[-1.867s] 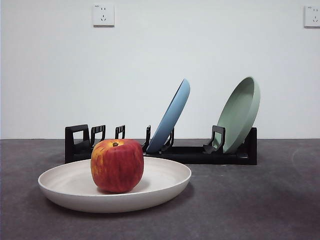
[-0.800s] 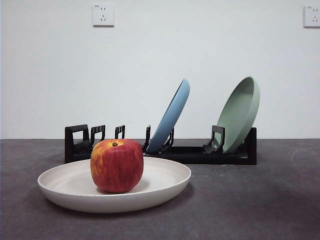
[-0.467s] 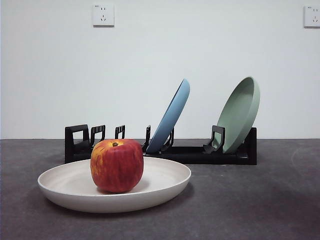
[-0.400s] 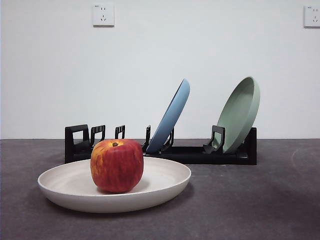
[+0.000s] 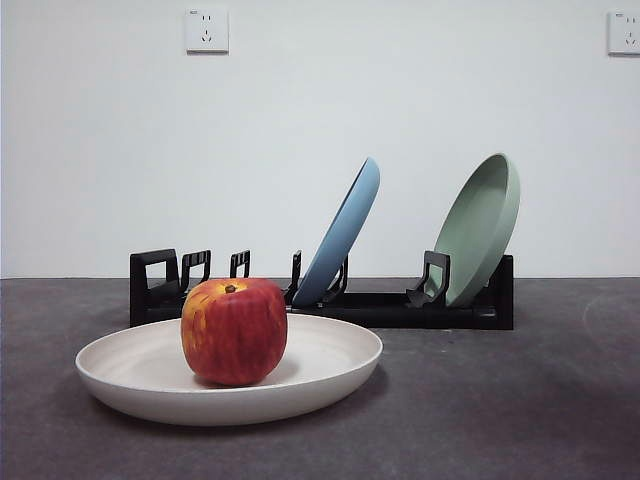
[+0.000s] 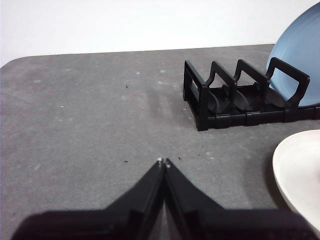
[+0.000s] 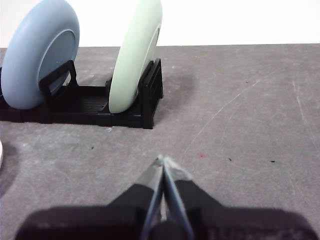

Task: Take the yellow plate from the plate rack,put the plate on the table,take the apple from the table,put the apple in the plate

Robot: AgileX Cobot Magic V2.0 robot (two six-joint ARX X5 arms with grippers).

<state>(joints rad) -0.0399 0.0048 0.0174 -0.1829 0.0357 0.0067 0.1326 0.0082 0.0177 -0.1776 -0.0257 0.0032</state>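
Nothing has moved since the earlier pictures: the large squarish red apple (image 5: pixel 234 331), streaked yellow-orange with a dark stem dimple on top, sits as before in the middle of the wide, shallow, matte cream yellow plate (image 5: pixel 330 370). That plate lies flat on the dark grey, faintly speckled matte table (image 5: pixel 500 410), just in front of the long low black plastic plate rack (image 5: pixel 380 308), whose upright slotted holders end in a boxy loop at one end.

Two more plates stand tilted in the rack's slots: a smooth light blue round plate (image 5: pixel 345 235) near its middle and a pale green round plate (image 5: pixel 485 225) at the end away from the loop. The slots beside the loop are bare.

Behind the table's far edge rises a plain white wall with two white power sockets (image 5: pixel 206 30) high up. Fine pale scratches and small dark specks mark the table top in the wrist views.

The left gripper (image 6: pixel 163 161) hangs over bare table near the rack's loop end, its black jaws pressed together and holding nothing. The right gripper (image 7: pixel 163 159) hangs over bare table in front of the pale green plate, its jaws likewise closed tip to tip and empty.
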